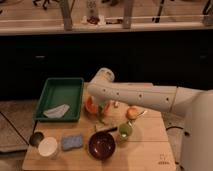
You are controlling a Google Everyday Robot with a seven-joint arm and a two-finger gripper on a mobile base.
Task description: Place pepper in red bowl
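Note:
The red bowl [91,106] sits on the wooden table just right of the green tray, and the arm hides much of it. My gripper [103,114] hangs from the white arm at the bowl's front right edge. It is shut on the pepper [102,120], a slim green piece that dangles below the fingers, just in front of the bowl's rim and above the table.
A green tray [60,89] holding a white cloth stands at the left. A dark maroon bowl [102,145], a light-green cup [124,131], a blue sponge [72,142], a white cup [48,147] and a small dark cup [35,138] line the front. An orange-yellow item [132,112] lies under the arm.

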